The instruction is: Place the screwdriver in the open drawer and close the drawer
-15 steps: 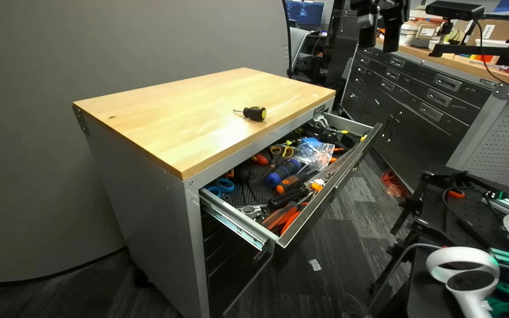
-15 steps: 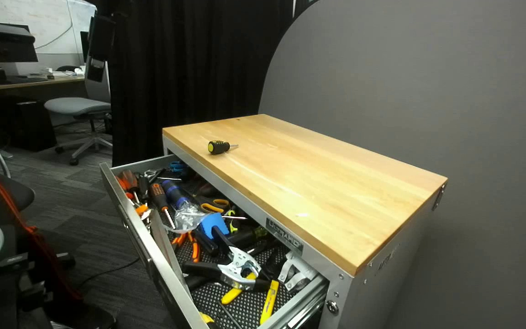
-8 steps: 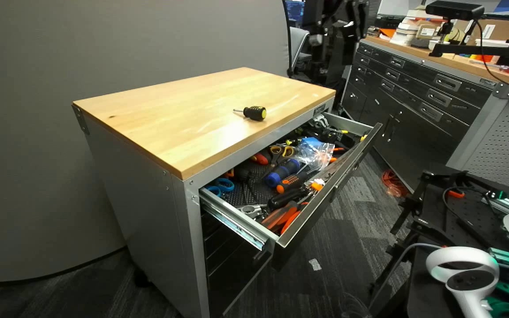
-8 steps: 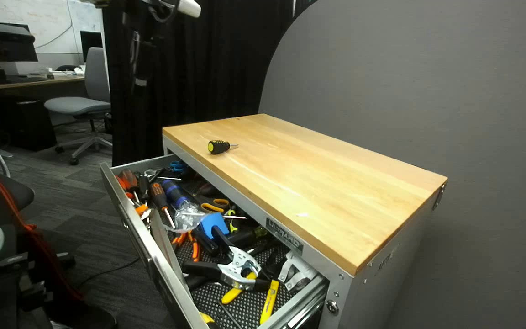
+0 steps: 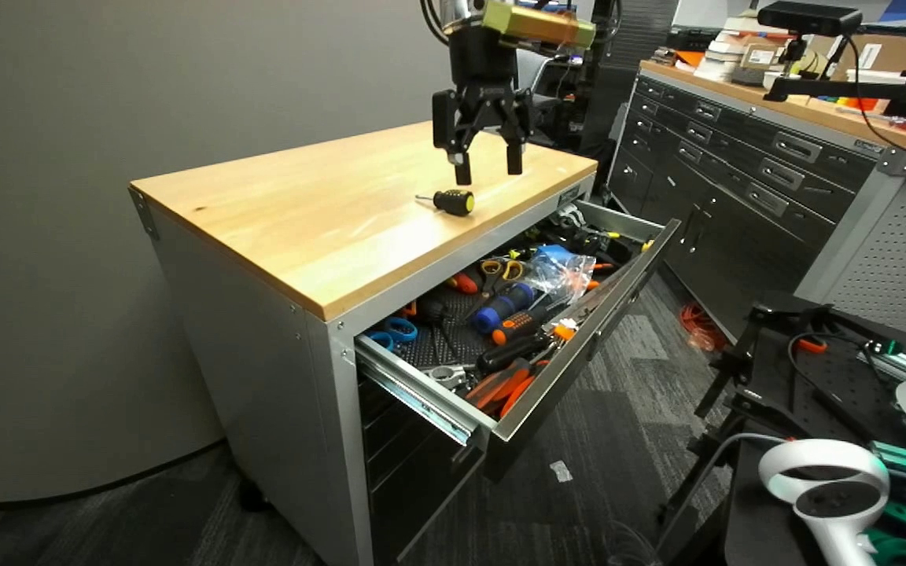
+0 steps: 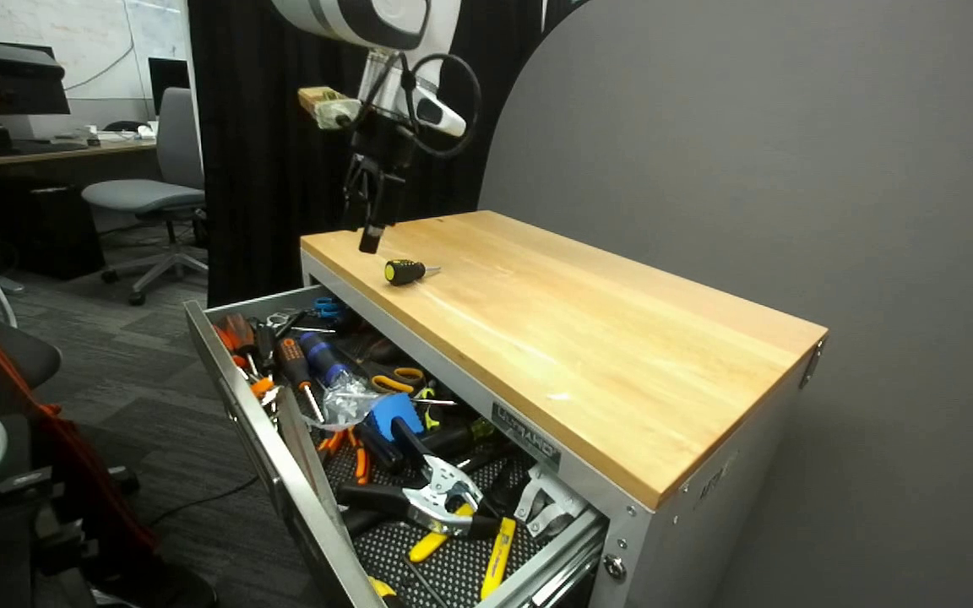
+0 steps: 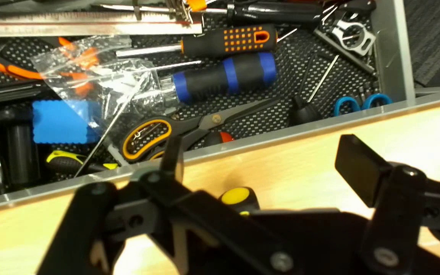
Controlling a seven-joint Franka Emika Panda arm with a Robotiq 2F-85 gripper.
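Observation:
The screwdriver (image 5: 453, 202), stubby and black with a yellow butt, lies on the wooden top (image 5: 296, 212) near the edge above the drawer. It also shows in an exterior view (image 6: 404, 271) and partly in the wrist view (image 7: 237, 196), where the gripper body hides its shaft. My gripper (image 5: 488, 164) is open and empty, pointing down above the top, close to the screwdriver's handle but apart from it. In the wrist view the fingertips stand wide (image 7: 361, 168). The grey drawer (image 5: 547, 379) is pulled open, and its side wall shows in the wrist view (image 7: 393, 57).
The drawer holds many tools: scissors (image 7: 208, 122), a blue-banded screwdriver (image 7: 224, 78), a plastic bag (image 7: 109, 72), a spring clamp (image 6: 444, 498). A grey partition (image 5: 185, 79) stands behind the cabinet. A dark tool chest (image 5: 705, 165) stands beyond.
The arm has come in over the wooden top and lowered, bringing the gripper near the screwdriver. The screwdriver and the drawer have not moved.

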